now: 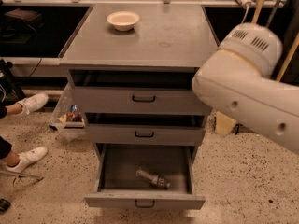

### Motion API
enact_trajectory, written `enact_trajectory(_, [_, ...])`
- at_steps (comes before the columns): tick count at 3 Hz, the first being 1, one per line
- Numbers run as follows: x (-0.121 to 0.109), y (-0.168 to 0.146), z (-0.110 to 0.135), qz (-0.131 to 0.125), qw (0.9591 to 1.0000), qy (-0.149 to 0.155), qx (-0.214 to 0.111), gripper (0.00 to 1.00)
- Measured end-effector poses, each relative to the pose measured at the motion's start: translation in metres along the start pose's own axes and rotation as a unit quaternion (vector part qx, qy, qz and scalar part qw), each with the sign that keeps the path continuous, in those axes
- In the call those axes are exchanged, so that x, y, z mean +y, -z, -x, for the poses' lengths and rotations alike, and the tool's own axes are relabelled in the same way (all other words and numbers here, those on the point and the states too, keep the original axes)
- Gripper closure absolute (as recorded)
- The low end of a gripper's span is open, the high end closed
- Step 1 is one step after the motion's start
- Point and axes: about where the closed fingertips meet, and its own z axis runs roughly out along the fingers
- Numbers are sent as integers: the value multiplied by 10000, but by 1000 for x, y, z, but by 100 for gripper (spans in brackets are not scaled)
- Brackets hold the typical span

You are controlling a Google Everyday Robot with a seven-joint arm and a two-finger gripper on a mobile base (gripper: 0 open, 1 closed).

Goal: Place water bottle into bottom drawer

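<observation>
Gripper's state cannot be told, as it is mostly hidden by the white arm (247, 87), at the right, level with the cabinet (163, 41) top and well above the drawers. Bottle (153, 178) lies on its side, slanted, on the floor of the bottom drawer (117, 171), right of centre and near the front; that drawer is pulled well out. Bowl (123, 20) stands at the cabinet top's rear left.
</observation>
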Motion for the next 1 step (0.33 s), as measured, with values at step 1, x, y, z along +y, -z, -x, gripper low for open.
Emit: enact_trajectory(1, [-8, 11, -6, -55, 9999, -86, 79, 0])
